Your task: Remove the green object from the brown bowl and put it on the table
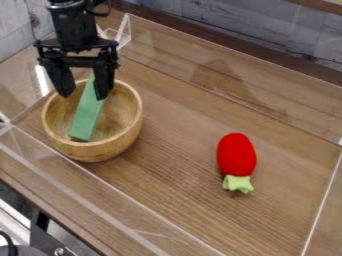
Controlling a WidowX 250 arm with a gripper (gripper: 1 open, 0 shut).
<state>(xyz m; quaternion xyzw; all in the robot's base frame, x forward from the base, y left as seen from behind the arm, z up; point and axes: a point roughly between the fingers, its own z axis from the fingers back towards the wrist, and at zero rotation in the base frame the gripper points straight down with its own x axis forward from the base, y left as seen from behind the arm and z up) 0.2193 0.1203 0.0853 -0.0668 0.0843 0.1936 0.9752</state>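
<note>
I have the black two-fingered tool hanging over the round light-tan wooden bowl, pointing almost straight down, jaws spread wide and gripping nothing. The flat, long green rectangular block sits inside that bowl, leaning: lower end on the bowl floor near the front wall, upper end propped toward the back rim, right between the spread fingers. The block is not yet held. My judgement for the grasp: lower onto the raised upper end, fingers straddling the narrow sides, and close there, since the bowl's thick walls leave little room lower down. Lift straight up clear of the rim before moving sideways, or the bowl may drag along. Bare wood-grain desk lies right of the bowl; the red strawberry-like toy sits well apart from the bowl, so set down short of it.
</note>
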